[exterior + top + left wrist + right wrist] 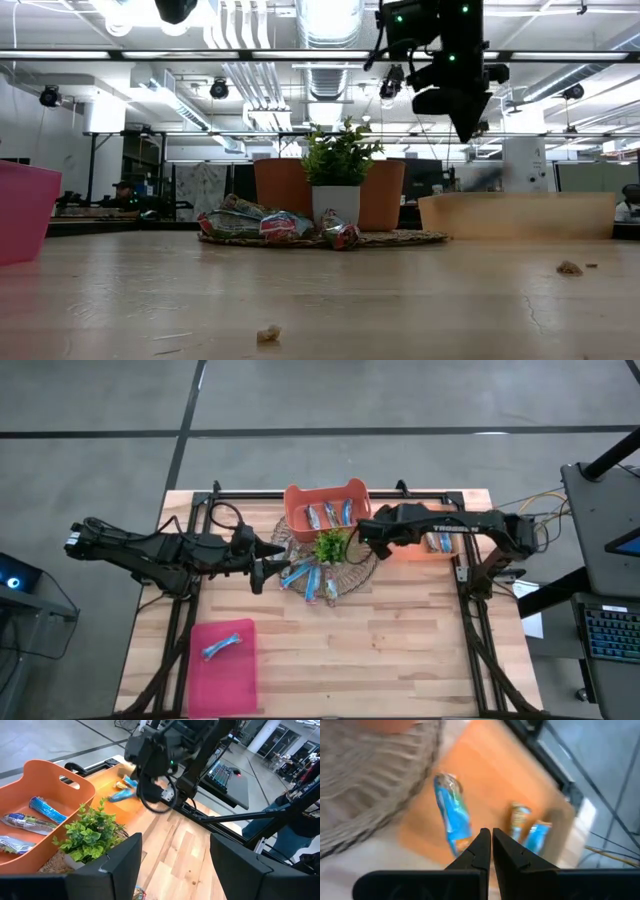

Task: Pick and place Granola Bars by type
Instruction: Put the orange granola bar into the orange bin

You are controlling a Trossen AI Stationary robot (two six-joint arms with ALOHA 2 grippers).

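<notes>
1. Left gripper point(262, 574): jaws parted, empty, beside the woven mat point(366, 568).
2. Right gripper point(488, 840): jaws closed, empty, above tan tray point(485, 785).
3. Granola Bars point(308, 580): heaped on mat; others in orange bin point(326, 492), tray, pink bin point(222, 670).

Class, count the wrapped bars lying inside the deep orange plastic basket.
3, side by side in the orange plastic basket: left blue-white wrapped bar, middle bar, right bar. More may lie hidden.
</notes>
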